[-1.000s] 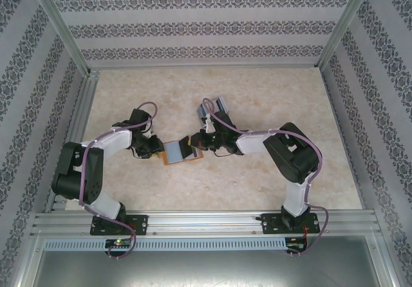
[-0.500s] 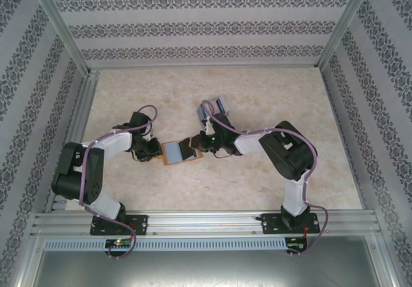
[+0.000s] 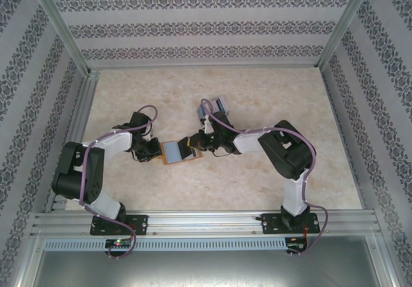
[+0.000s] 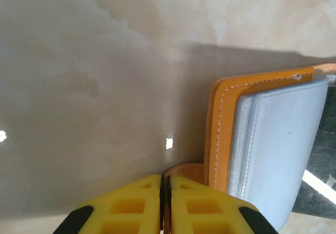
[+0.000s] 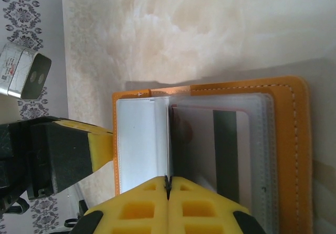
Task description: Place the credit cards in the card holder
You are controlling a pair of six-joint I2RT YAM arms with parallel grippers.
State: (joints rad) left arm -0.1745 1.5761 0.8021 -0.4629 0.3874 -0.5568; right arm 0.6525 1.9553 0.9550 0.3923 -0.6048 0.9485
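L claw (image 4: 164,192) clamps card holder (image 4: 220,113) tab so it stays open mid counter (image 4: 79,87). R claw (image 5: 168,192), tips together, nips a sleeve (image 5: 142,139) by the credit card (image 5: 210,150).

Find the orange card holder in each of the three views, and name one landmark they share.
Top view: the card holder lies open near the picture's middle.
Left wrist view: card holder at the right edge, lower half.
Right wrist view: card holder open across the middle and right.
Shared landmark: its pale plastic sleeves.
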